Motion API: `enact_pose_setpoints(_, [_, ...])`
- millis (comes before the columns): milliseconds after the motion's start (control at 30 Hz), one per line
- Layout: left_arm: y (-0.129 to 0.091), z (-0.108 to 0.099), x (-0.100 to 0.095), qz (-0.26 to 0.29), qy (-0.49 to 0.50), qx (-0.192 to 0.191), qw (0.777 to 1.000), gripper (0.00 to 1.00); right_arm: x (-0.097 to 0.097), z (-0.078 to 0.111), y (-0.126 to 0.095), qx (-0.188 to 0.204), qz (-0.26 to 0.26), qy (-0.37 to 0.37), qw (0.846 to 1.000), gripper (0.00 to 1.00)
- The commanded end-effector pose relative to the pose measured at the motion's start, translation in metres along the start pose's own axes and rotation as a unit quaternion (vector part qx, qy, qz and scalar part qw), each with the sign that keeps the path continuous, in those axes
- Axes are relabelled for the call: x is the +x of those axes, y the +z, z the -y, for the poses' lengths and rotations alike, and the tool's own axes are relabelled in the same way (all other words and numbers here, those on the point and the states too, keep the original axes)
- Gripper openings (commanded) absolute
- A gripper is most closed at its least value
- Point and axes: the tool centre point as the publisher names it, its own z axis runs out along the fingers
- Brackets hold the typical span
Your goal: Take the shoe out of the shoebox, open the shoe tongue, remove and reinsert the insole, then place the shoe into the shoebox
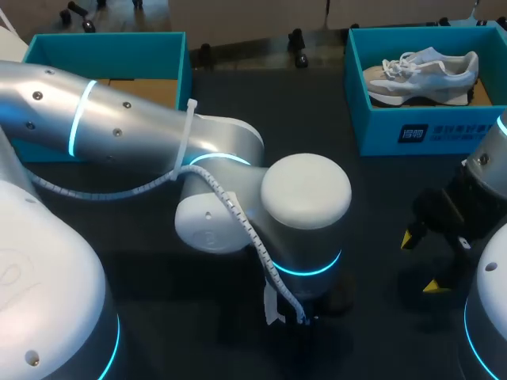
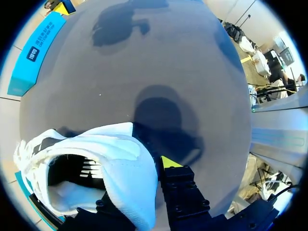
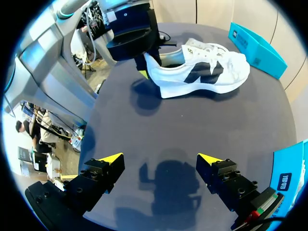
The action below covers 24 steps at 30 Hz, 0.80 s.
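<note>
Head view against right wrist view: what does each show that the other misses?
Only the head view shows a second shoe lying in the right shoebox. Only the right wrist view shows the white shoe on the table, the left gripper clamped on its heel; the left arm hides this from above. Both show the right gripper open.

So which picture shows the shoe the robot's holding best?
The right wrist view: the whole white shoe shows side-on, the left gripper pinching its heel. The left wrist view shows only its heel and opening, close up. In the head view the left arm hides it.
</note>
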Motion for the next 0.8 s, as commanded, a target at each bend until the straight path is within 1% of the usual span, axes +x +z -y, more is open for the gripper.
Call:
enact_pose_setpoints(33, [-0.016,-0.008,-0.009,-0.003,0.004,0.006,1.0,0.0,0.001,0.0,0.001,0.001,0.001,0.0,1.0,1.0])
enact_pose_setpoints(200, [-0.041,-0.014,-0.016,-0.003,0.021,-0.002,1.0,0.0,0.001,0.0,0.001,0.001,0.001,0.0,1.0,1.0])
enact_pose_setpoints(333, [-0.071,-0.024,-0.018,0.002,0.038,-0.001,0.999,0.0,0.001,0.0,0.001,0.001,0.001,0.0,1.0,1.0])
enact_pose_setpoints(467, [-0.104,-0.034,-0.027,0.001,0.059,-0.001,0.998,0.0,0.001,0.0,0.001,0.001,0.001,0.0,1.0,1.0])
enact_pose_setpoints(533, [-0.119,-0.04,-0.032,0.012,0.064,-0.004,0.998,0.0,0.001,0.0,0.001,0.001,0.001,0.0,1.0,1.0])
enact_pose_setpoints(600, [-0.131,-0.045,-0.039,0.01,0.07,-0.007,0.997,0.0,0.001,0.0,0.001,0.001,0.001,0.0,1.0,1.0])
enact_pose_setpoints(733, [-0.148,-0.054,-0.055,0.005,0.098,-0.02,0.995,0.0,0.001,0.0,0.001,0.001,0.001,0.0,1.0,1.0])
enact_pose_setpoints(800, [-0.155,-0.058,-0.063,0.004,0.104,-0.017,0.994,0.0,0.001,0.0,0.001,0.001,0.001,0.0,1.0,1.0])
